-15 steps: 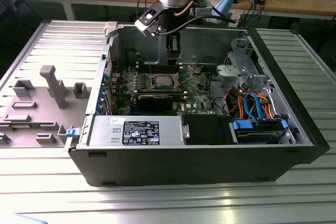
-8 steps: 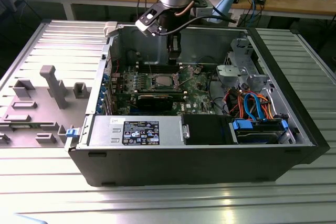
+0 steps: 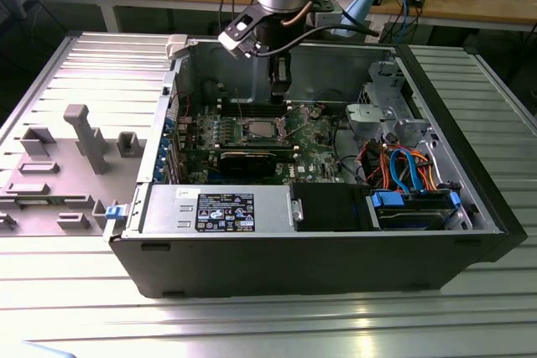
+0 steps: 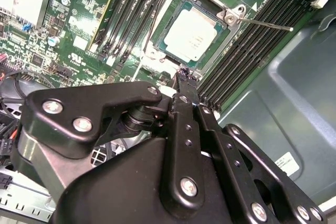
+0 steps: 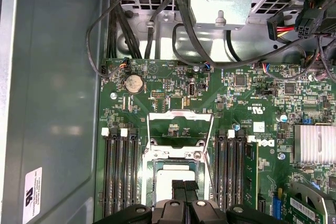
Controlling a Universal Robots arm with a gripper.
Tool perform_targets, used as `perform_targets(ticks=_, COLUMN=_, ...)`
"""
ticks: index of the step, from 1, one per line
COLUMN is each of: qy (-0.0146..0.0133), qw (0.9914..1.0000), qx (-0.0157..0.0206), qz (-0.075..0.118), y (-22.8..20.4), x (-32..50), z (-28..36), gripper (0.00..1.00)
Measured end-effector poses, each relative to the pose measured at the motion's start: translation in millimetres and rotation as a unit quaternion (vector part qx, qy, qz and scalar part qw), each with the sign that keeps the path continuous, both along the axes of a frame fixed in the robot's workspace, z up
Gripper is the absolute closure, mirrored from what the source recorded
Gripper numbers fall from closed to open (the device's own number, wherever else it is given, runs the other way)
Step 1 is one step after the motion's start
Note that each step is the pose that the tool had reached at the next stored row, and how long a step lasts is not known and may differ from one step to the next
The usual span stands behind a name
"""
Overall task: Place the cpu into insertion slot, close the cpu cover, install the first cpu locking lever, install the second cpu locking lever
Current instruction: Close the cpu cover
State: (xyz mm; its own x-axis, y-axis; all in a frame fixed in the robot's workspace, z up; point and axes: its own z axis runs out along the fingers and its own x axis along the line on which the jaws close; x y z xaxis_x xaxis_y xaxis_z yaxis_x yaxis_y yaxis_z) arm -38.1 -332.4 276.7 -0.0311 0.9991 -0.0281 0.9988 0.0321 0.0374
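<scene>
Now cpu [image 4: 191,35] lies seated; gripper [image 4: 182,73] clenched on nothing, just beside it. Light, fragile chip: I'd touch edges only.

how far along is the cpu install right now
Done: the cpu sits in the insertion slot, green rim showing. In hand: the gripper, shut and empty, hangs by the slot's edge. Left: the cpu cover stands open, and a locking lever juts out unlatched.
</scene>
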Motion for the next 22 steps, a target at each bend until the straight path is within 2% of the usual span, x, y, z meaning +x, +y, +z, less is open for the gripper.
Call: perform_targets(ticks=22, qy=0.0000, qw=1.00000, qx=-0.0002, qz=0.000, y=0.0, x=1.6, z=3.0, gripper=0.89)
